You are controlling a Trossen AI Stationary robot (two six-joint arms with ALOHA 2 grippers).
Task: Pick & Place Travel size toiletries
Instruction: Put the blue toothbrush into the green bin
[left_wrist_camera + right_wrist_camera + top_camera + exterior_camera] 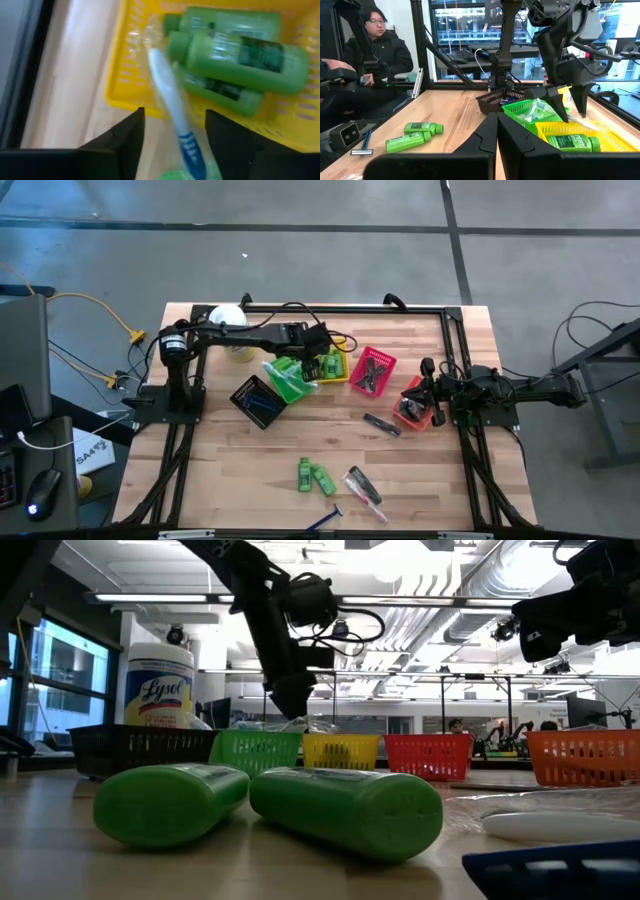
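Observation:
My left gripper [175,116] stands open above the near rim of the yellow basket [116,85], pointing steeply down. Between its fingers, clear of both, lies a clear-wrapped toiletry with a slim white handle and blue grip [172,107]. The toiletry rests across the basket's rim, its far end inside. Three bright green mini bottles [240,50] lie in that basket. In the high view the left gripper [322,367] is over the yellow basket [332,370], next to the green basket [290,378]. My right gripper [496,131] waits shut at the table's right side.
A black basket [258,401], a pink-red basket [372,371] with dark items and an orange-red basket [414,406] also stand on the table. Two green bottles [315,476], clear-wrapped items [362,485], a black comb [382,424] and a blue razor [324,520] lie toward the near edge. A white tub [228,316] stands at the far left.

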